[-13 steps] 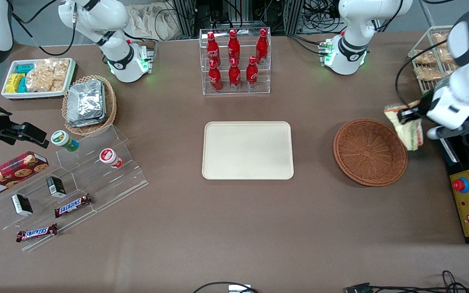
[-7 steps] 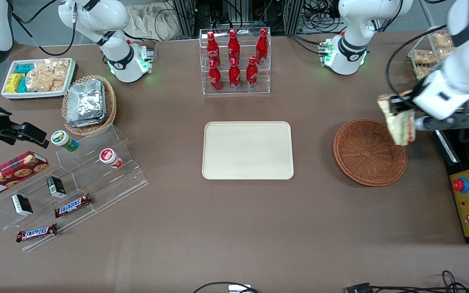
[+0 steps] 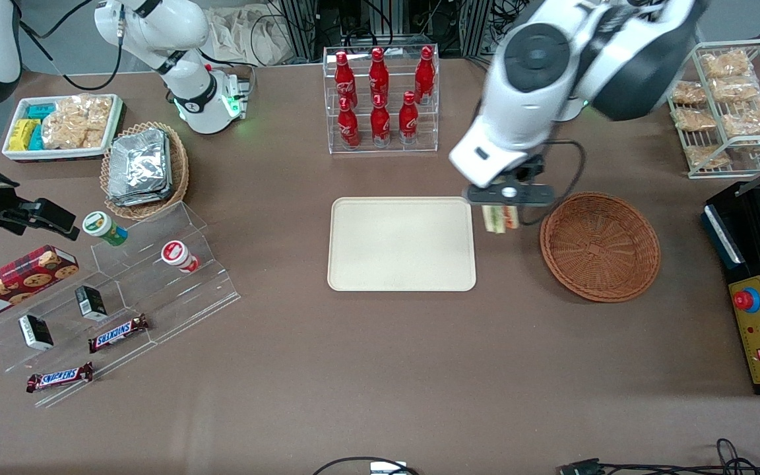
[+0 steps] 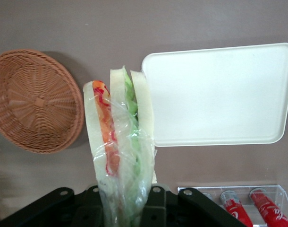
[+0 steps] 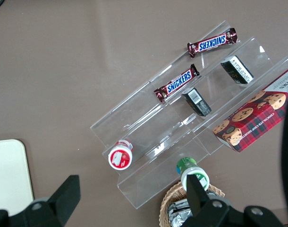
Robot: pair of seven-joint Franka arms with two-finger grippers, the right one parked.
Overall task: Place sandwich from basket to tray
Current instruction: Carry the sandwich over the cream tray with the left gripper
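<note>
My left gripper [image 3: 501, 210] is shut on the sandwich [image 3: 500, 218], a wrapped wedge of white bread with green and red-orange filling, also in the left wrist view [image 4: 119, 151]. It holds it in the air between the cream-beige tray [image 3: 401, 244] and the reddish-brown wicker basket [image 3: 600, 246], close to the tray's edge. The basket holds nothing. The tray [image 4: 219, 94] and basket [image 4: 36, 101] both show in the left wrist view.
A clear rack of red cola bottles [image 3: 380, 99] stands farther from the camera than the tray. A wire rack of bagged snacks [image 3: 726, 99] and a black control box [image 3: 759, 310] lie at the working arm's end. Clear stepped shelves [image 3: 123, 290] with snacks lie toward the parked arm's end.
My left gripper has carried the sandwich from beside the basket's outer rim, over the basket, to the gap next to the tray.
</note>
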